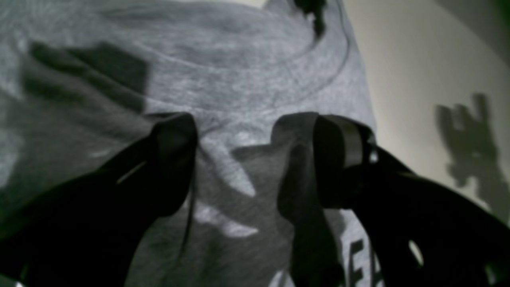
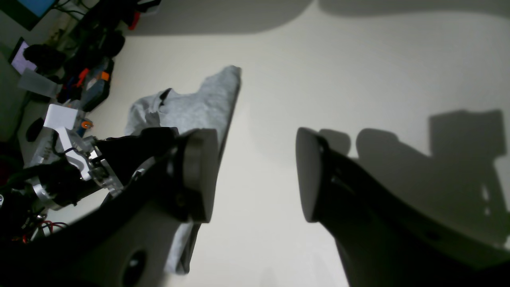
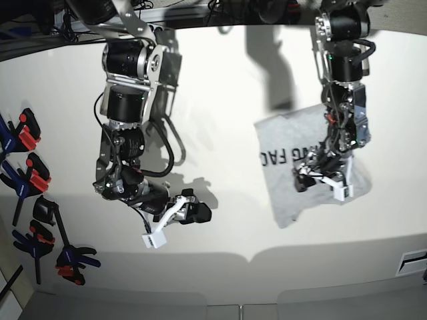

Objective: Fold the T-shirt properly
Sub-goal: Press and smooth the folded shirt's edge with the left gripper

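I see the shirt (image 3: 293, 167) lying partly folded on the white table (image 3: 227, 100), on the left arm's side, lettering up. My left gripper (image 1: 235, 159) sits right over the cloth, jaws spread wide, nothing pinched. My right gripper (image 2: 257, 175) hangs above bare table, well apart from the shirt, jaws apart and empty

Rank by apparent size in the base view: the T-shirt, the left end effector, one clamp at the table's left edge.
1. T-shirt, clearly largest.
2. Left end effector and clamp look alike; unranked.
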